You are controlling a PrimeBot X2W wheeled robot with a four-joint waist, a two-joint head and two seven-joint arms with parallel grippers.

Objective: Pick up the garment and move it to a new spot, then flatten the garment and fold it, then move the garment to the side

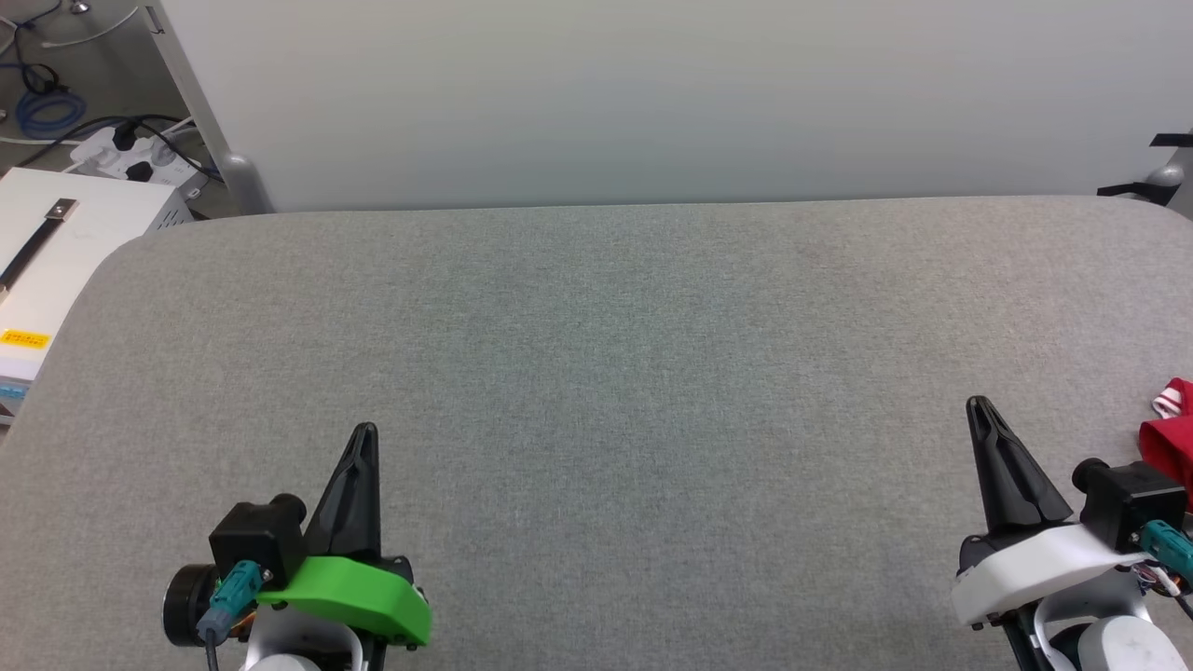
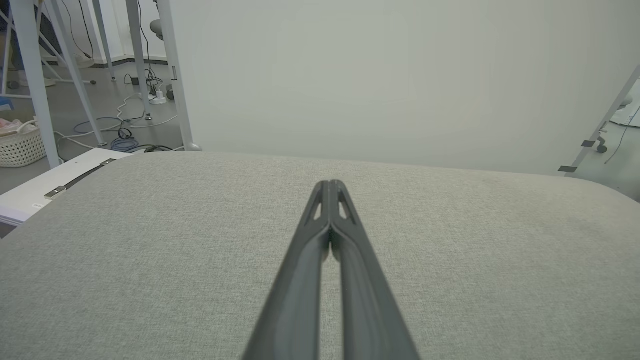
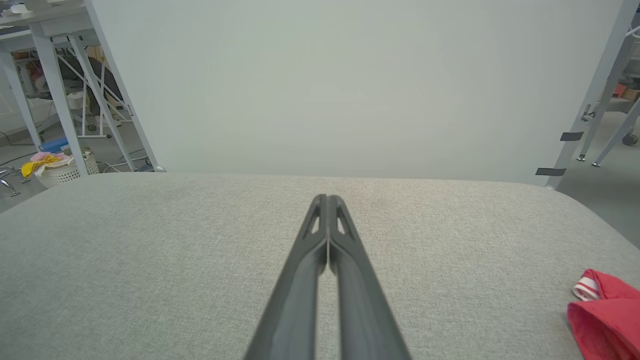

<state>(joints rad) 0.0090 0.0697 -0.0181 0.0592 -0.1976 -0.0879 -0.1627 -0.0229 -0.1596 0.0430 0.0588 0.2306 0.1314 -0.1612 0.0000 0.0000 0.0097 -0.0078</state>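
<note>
1. Right now the left gripper (image 1: 366, 434), the one on a green mount, is held well above the near left part of the grey fabric-covered table (image 1: 596, 373), its two dark fingers pressed together with nothing between them.
2. Seen from the left wrist view, the same gripper (image 2: 330, 186) has its tips meeting over bare grey cloth.
3. The right gripper (image 1: 978, 406), on a white mount, sits at the near right of the table, likewise closed and empty; in its own wrist view (image 3: 326, 199) the fingers touch along their length.
4. The garment (image 1: 1171, 445) lies bunched at the table's right edge, just to the right of the right gripper and apart from its fingers. It is cut off by the frame.
5. A red-and-white striped trim (image 1: 1166, 402) shows on the far end of the red cloth; the right wrist view gives the same heap (image 3: 606, 316) at its lower right.
6. A plain pale panel (image 1: 652, 93) stands along the table's far edge.
7. Off the left side are a white box (image 1: 56, 242), a power strip (image 1: 130, 154) and a coiled blue cable (image 1: 42, 112) on the floor.
8. A white laundry basket (image 3: 62, 172) holding coloured cloth stands beyond.
</note>
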